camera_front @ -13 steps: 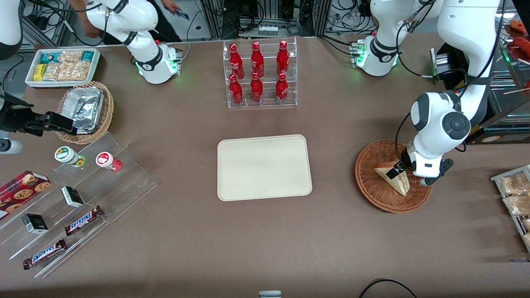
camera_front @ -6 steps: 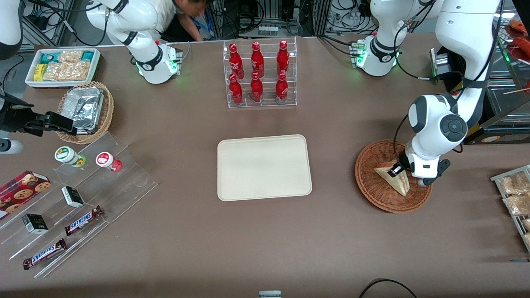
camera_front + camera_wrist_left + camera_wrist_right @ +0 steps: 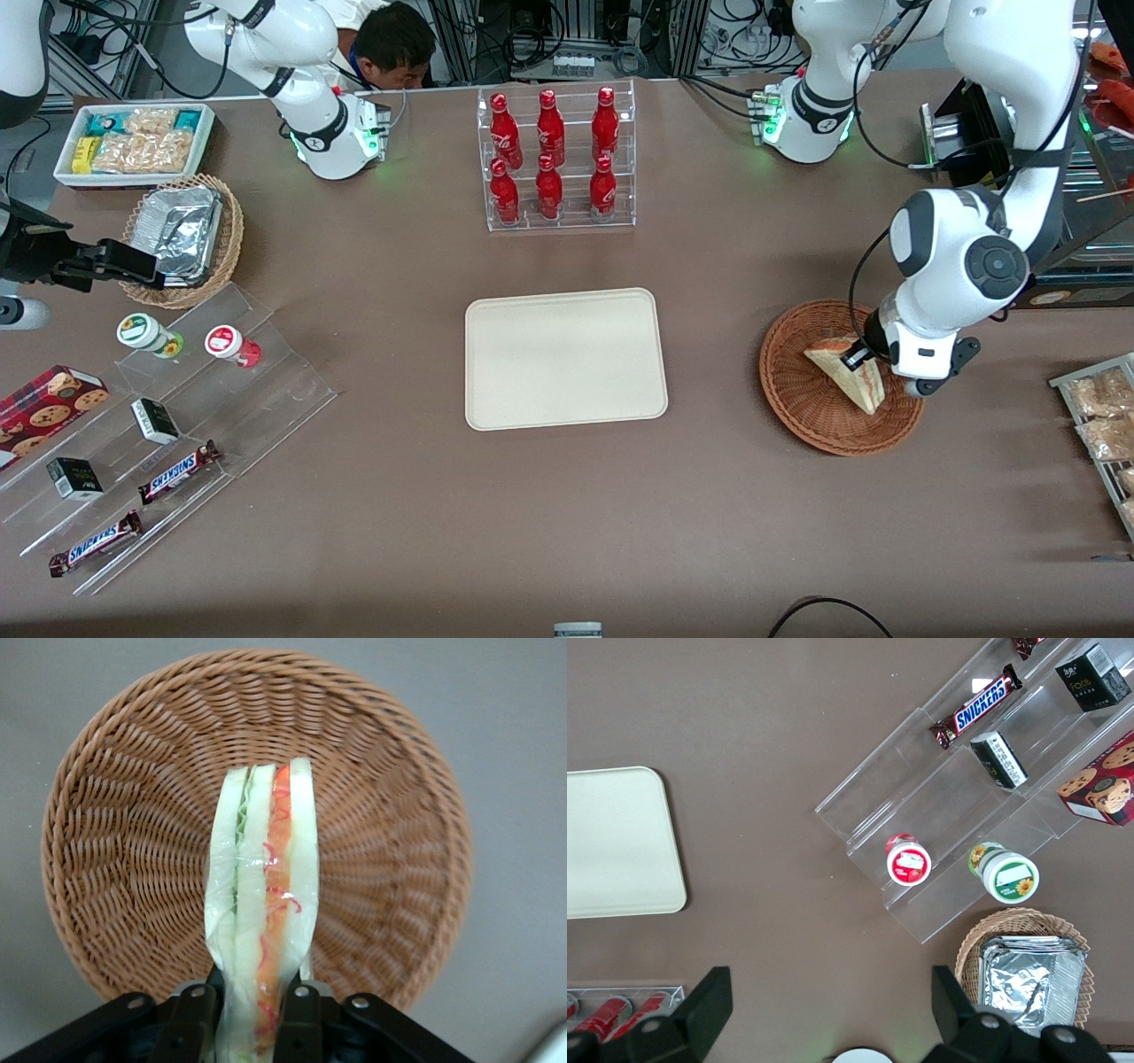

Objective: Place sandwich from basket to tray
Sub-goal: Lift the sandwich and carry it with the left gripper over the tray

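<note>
While I watch the front view: my gripper (image 3: 858, 359) has lifted slightly since a second ago, carrying the sandwich (image 3: 849, 376) over the basket (image 3: 793, 390).
Left wrist view: fingers (image 3: 299, 1020) pinch the sandwich (image 3: 262, 912) at its base; basket (image 3: 115, 850) lies below.
Right wrist view: tray (image 3: 620, 846) bare.
Meaning: I judge the grasp holds; carry to tray (image 3: 565, 358) comes next.

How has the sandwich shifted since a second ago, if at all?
Yes. The sandwich, clamped in the gripper, has risen slightly and edged toward the working arm's end, judged against the basket rim.
</note>
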